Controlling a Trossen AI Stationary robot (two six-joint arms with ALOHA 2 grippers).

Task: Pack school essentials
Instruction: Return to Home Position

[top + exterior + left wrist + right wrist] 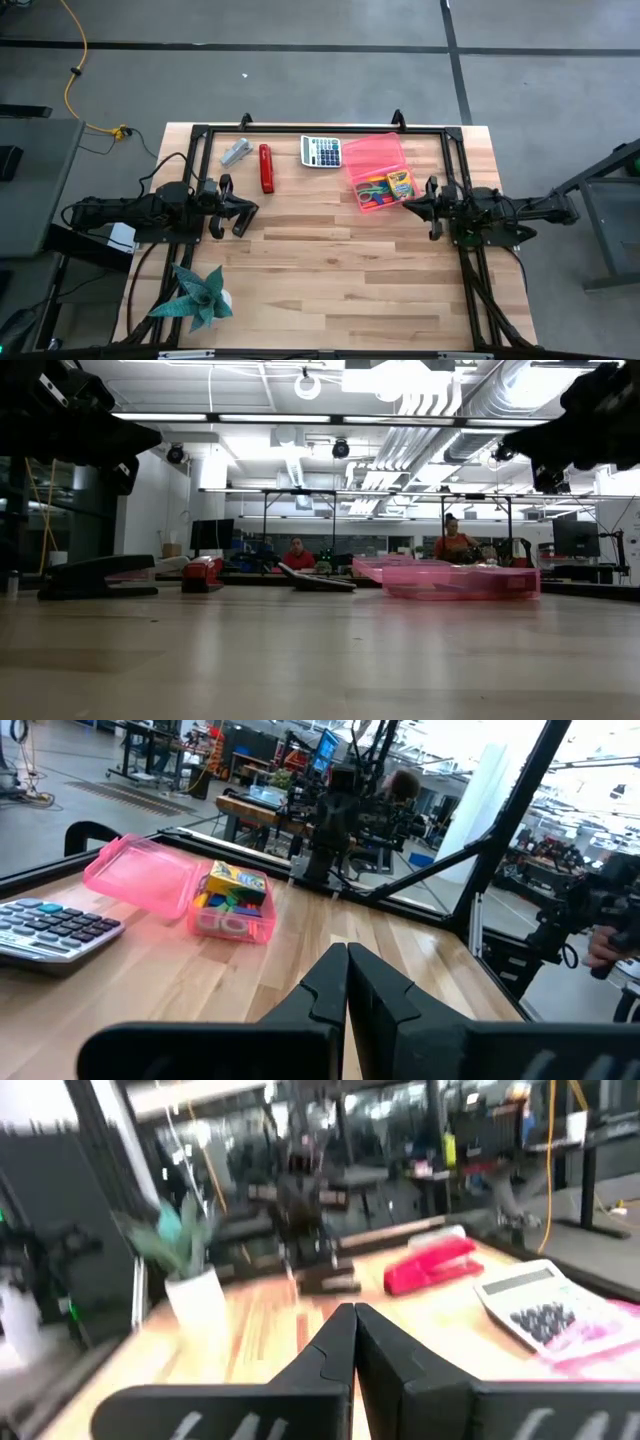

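Pink supply box (pixel 375 153) sits open on the desk (pixel 330 270), far side, right of centre, lid flipped back at a tilt. In its tray the green-yellow crayon box (pixel 399 184) lies along the right wall. Next to it is a jumble of small stationery (pixel 372 193): green, orange and red bits overlap, and single pieces can't be separated from above. Two green loops look like a scissors handle, the rest of it buried. In the left wrist view the crayon box sticks up over the tray rim and covers most of what lies behind it. In the low view only a pink haze shows through the box wall, contents not distinguishable.

Left hand (pixel 347 955) is closed, fingers pressed together, nothing between them. It hovers over the desk's left side, well apart from the box. Right hand (pixel 354 1312) is closed too and empty, raised off the desk just beside the tray's near right corner. In the low view both hands are cut off by the top corners.

Calculator (pixel 321 151) lies just left of the lid, red stapler (pixel 266 167) further left, then a grey metal tool (pixel 236 152), kind unclear. Teal plant (pixel 198 298) in a white pot stands near the front left corner.

Writing: the crayon box front carries print, too small to read. Calculator key legends are illegible.

Far behind the desk sit a person in a red top (pixel 297 553) and another (pixel 452 543), partly hidden.
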